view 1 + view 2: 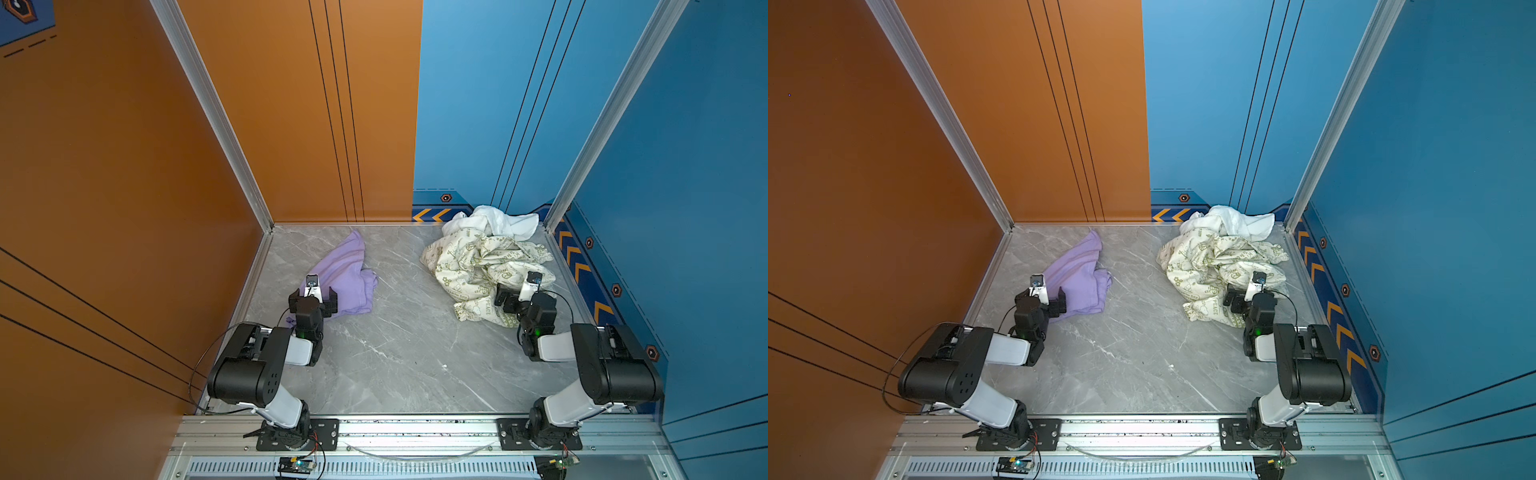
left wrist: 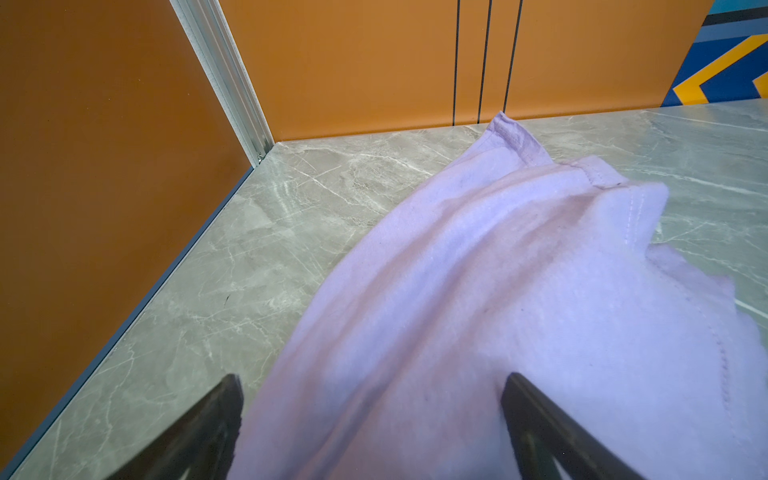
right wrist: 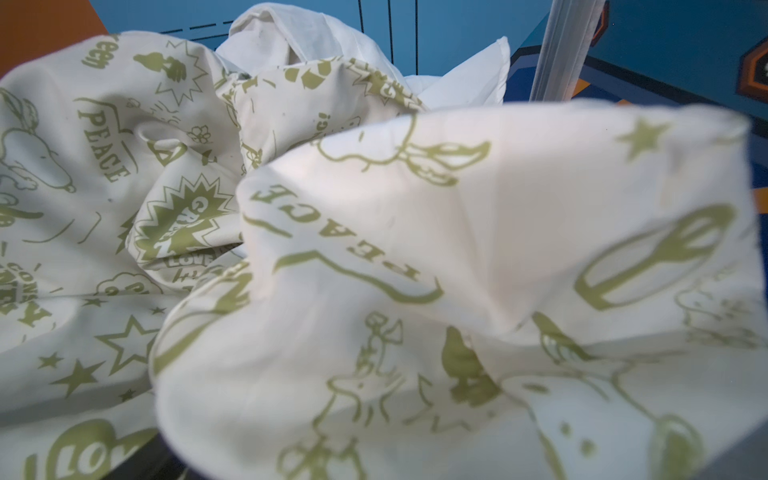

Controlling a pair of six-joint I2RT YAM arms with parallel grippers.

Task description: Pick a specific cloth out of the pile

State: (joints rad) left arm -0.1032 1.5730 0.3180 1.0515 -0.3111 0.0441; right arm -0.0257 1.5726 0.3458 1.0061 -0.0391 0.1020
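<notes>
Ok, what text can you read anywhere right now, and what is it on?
"PEACE": cream cloth, green print, twice in the right wrist view.
"LOVE": same cloth, banner under a starburst.
"GREEN": inside that starburst, creased, likely.
"EARTH DAY": same cloth in a top view, small.
Other green words: cut off or blurred.
Lavender cloth: no lettering shows.

A grey marbled floor [image 1: 407,353] is lying between orange walls [image 1: 104,166] on the left and far left and blue walls [image 1: 685,166] on the far right and right, aluminium posts [image 1: 216,112] are standing at both far corners, and orange chevrons [image 1: 432,215] are lining the blue base
</notes>
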